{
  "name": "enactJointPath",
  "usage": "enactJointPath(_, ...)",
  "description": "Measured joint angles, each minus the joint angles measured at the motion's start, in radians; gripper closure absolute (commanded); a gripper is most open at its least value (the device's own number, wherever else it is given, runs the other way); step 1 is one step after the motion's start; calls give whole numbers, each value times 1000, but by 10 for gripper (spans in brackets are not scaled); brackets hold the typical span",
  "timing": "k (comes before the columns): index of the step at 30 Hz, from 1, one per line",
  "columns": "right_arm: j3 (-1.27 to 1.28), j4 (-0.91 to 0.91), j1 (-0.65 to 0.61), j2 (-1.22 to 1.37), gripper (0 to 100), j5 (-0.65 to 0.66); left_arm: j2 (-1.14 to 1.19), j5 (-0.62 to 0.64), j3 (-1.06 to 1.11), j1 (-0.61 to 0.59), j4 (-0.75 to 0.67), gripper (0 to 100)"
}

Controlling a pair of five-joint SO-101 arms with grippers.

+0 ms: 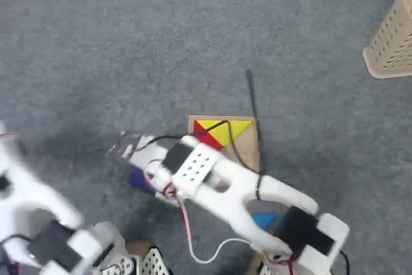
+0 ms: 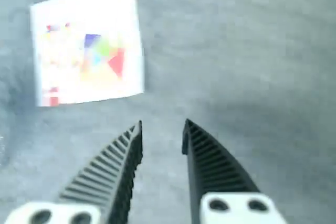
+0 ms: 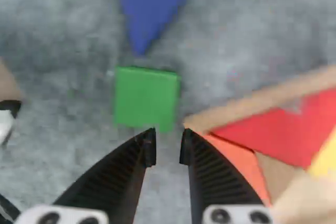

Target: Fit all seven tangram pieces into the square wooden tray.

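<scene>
The square wooden tray (image 1: 251, 149) lies mid-table and holds a yellow triangle (image 1: 230, 130) and a red triangle (image 1: 207, 137). In the right wrist view the tray corner (image 3: 252, 103) shows the red piece (image 3: 283, 135) and an orange piece (image 3: 236, 156). My right gripper (image 3: 165, 142) hovers just short of a green square (image 3: 146, 98), its fingers slightly open with nothing between them. A dark blue triangle (image 3: 152, 3) lies beyond the square. Both also show in the high view: blue triangle (image 1: 138, 178), green square (image 1: 166, 201). My left gripper (image 2: 161, 129) stands open over bare carpet.
A white picture card (image 2: 86, 43) of the tangram lies on the carpet ahead of the left gripper. A light blue piece (image 1: 264, 220) peeks out beneath the right arm (image 1: 219, 181). A perforated beige stand (image 1: 393, 37) sits at the far right. The grey carpet (image 1: 129, 62) stretches away behind.
</scene>
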Motion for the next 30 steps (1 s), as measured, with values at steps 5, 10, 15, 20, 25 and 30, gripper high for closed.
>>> enactJointPath(5,-49,0,-81,92,816,-6,298,-25,-307,-69,135,876)
enactJointPath(10,-103,0,-92,153,706,-52,473,-23,-534,-89,241,876)
enactJointPath(15,-141,0,-92,219,662,-58,488,-25,-575,-92,241,876)
enactJointPath(20,-147,-9,-94,279,663,-58,488,-25,-580,-92,241,876)
enactJointPath(25,-176,-3,-94,302,711,-58,488,-25,-580,-92,241,876)
enactJointPath(30,-183,5,-94,302,872,-58,488,-25,-580,-92,241,876)
